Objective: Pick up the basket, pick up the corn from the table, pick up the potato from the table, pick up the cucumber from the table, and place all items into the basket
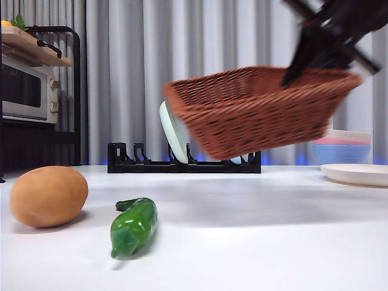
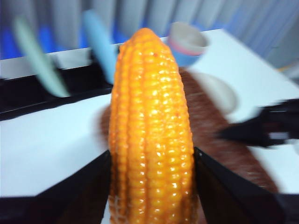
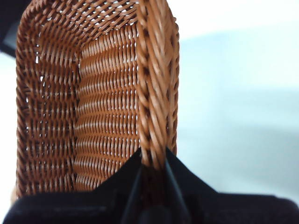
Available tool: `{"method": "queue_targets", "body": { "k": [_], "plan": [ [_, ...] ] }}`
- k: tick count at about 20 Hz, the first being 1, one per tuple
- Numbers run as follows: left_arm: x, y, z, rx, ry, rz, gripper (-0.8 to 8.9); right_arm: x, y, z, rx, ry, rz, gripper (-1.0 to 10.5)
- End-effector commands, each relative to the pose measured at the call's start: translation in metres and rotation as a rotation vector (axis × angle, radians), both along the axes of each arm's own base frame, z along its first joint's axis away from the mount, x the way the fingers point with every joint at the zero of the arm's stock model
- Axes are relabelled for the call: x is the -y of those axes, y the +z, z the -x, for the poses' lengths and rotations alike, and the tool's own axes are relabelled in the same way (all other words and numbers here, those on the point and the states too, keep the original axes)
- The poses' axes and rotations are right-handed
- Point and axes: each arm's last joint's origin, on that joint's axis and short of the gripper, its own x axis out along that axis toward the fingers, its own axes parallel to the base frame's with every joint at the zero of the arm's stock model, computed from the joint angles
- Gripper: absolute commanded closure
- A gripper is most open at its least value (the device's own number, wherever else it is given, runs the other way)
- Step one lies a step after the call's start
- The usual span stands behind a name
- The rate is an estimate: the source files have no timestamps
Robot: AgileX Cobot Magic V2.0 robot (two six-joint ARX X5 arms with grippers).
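Observation:
The reddish-brown wicker basket (image 1: pixel 254 109) hangs tilted in the air above the table, its far right rim pinched by my right gripper (image 1: pixel 303 63); in the right wrist view the jaws of that gripper (image 3: pixel 152 161) are shut on the basket wall (image 3: pixel 154 93). My left gripper (image 2: pixel 152 172) is shut on the orange-yellow corn (image 2: pixel 149 130), held above the blurred basket (image 2: pixel 219 135); the right gripper (image 2: pixel 261 130) shows there as a dark shape. The tan potato (image 1: pixel 48 196) and the glossy green cucumber (image 1: pixel 134 225) lie on the table at the front left.
A black dish rack (image 1: pixel 182 160) with a pale plate (image 1: pixel 173 130) stands behind the basket. A microwave (image 1: pixel 27 88) on a shelf is at the far left. Stacked bowls (image 1: pixel 342 145) and a white plate (image 1: pixel 357 174) sit at the right.

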Motion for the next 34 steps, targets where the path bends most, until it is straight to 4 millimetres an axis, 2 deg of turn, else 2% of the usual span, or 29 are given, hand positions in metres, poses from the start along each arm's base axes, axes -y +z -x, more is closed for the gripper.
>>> {"method": "queue_targets", "body": {
  "k": [1, 5, 9, 10, 11, 12, 13, 15, 17, 19, 21, 23, 24, 26, 28, 30, 34],
  "plan": [
    [0.028, -0.027, -0.008, -0.097, -0.012, -0.068, 8.21, -0.025, -0.005, -0.006, -0.024, 0.020, -0.071, 9.5],
    [0.066, -0.070, -0.021, -0.189, 0.008, -0.233, 8.21, -0.049, -0.004, 0.000, -0.010, 0.074, -0.103, 9.5],
    [0.085, -0.106, -0.037, -0.280, -0.011, -0.316, 8.13, -0.050, -0.002, 0.001, -0.011, 0.072, -0.111, 9.5],
    [0.087, -0.111, -0.039, -0.294, -0.012, -0.329, 7.72, -0.050, -0.002, 0.001, -0.011, 0.072, -0.111, 9.5],
    [0.088, -0.115, -0.040, -0.306, -0.013, -0.338, 6.04, -0.050, -0.002, 0.001, -0.011, 0.071, -0.112, 9.5],
    [0.088, -0.115, -0.040, -0.310, -0.013, -0.342, 3.60, -0.050, -0.002, 0.001, -0.011, 0.071, -0.111, 9.5],
    [0.088, -0.115, -0.040, -0.308, -0.013, -0.340, 1.82, -0.050, -0.002, 0.001, -0.011, 0.071, -0.111, 9.5],
    [0.088, -0.112, -0.040, -0.300, -0.018, -0.329, 1.76, -0.049, -0.002, 0.001, -0.009, 0.069, -0.109, 9.5],
    [0.083, -0.097, -0.034, -0.290, -0.018, -0.321, 1.76, -0.049, -0.002, 0.000, -0.008, 0.068, -0.109, 9.5],
    [0.074, -0.064, -0.020, -0.249, -0.031, -0.306, 1.76, -0.045, -0.002, -0.001, -0.004, 0.058, -0.106, 9.5],
    [0.057, -0.023, 0.004, -0.196, -0.055, -0.292, 1.76, -0.039, -0.002, -0.004, -0.002, 0.037, -0.106, 9.5],
    [0.031, 0.012, 0.034, -0.146, -0.073, -0.297, 1.77, -0.030, -0.002, -0.008, -0.001, 0.008, -0.106, 9.5],
    [0.018, 0.021, 0.048, -0.136, -0.067, -0.298, 1.77, -0.025, -0.002, -0.010, 0.000, -0.007, -0.107, 9.5],
    [-0.004, 0.025, 0.072, -0.184, -0.052, -0.337, 1.77, -0.014, -0.002, -0.014, 0.002, -0.040, -0.107, 9.5],
    [-0.017, 0.015, 0.085, -0.252, -0.024, -0.396, 1.77, -0.005, -0.002, -0.017, 0.004, -0.069, -0.107, 9.5],
    [-0.021, -0.008, 0.090, -0.305, -0.001, -0.399, 1.77, 0.001, -0.002, -0.019, 0.012, -0.080, -0.099, 9.5],
    [-0.017, -0.081, 0.082, -0.430, 0.069, -0.412, 1.77, 0.008, -0.002, -0.021, 0.017, -0.097, -0.091, 9.5]
  ]
}}
